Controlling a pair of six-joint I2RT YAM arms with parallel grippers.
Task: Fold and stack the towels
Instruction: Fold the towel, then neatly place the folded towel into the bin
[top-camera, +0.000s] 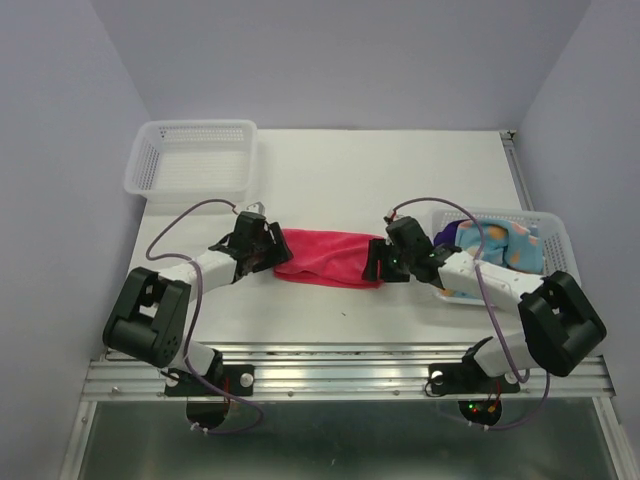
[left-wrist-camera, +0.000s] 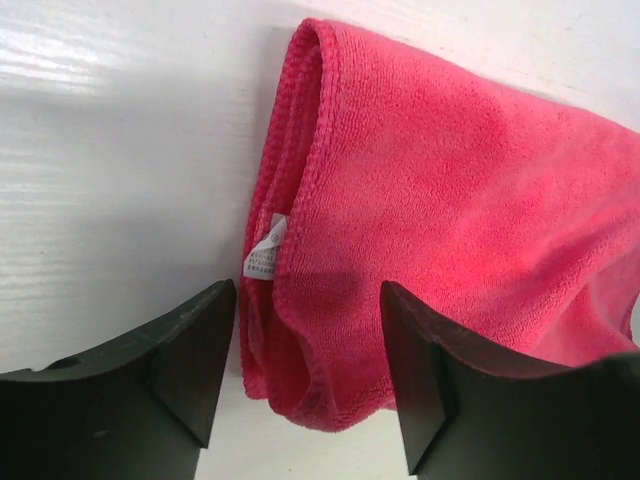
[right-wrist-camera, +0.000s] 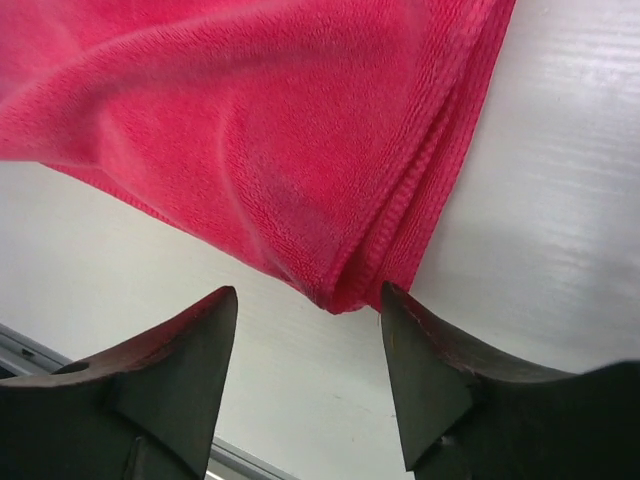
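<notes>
A magenta-pink towel (top-camera: 325, 257) lies folded into a long band on the table between my two arms. My left gripper (top-camera: 270, 245) is at its left end and my right gripper (top-camera: 378, 262) at its right end. In the left wrist view the left gripper (left-wrist-camera: 307, 292) stands open, and the towel's (left-wrist-camera: 450, 180) folded corner with a white label (left-wrist-camera: 265, 248) lies loose between the fingers. In the right wrist view the right gripper (right-wrist-camera: 308, 292) is open too, with the towel's (right-wrist-camera: 250, 120) corner just ahead of its tips. A light blue dotted towel (top-camera: 505, 245) and a dark purple towel (top-camera: 450, 235) sit in the right basket.
A white mesh basket (top-camera: 190, 158) stands at the table's back left with nothing in it. Another white basket (top-camera: 555, 240) holding the other towels sits at the right, close behind my right arm. The table's front rail (top-camera: 340, 375) runs just behind both arm bases.
</notes>
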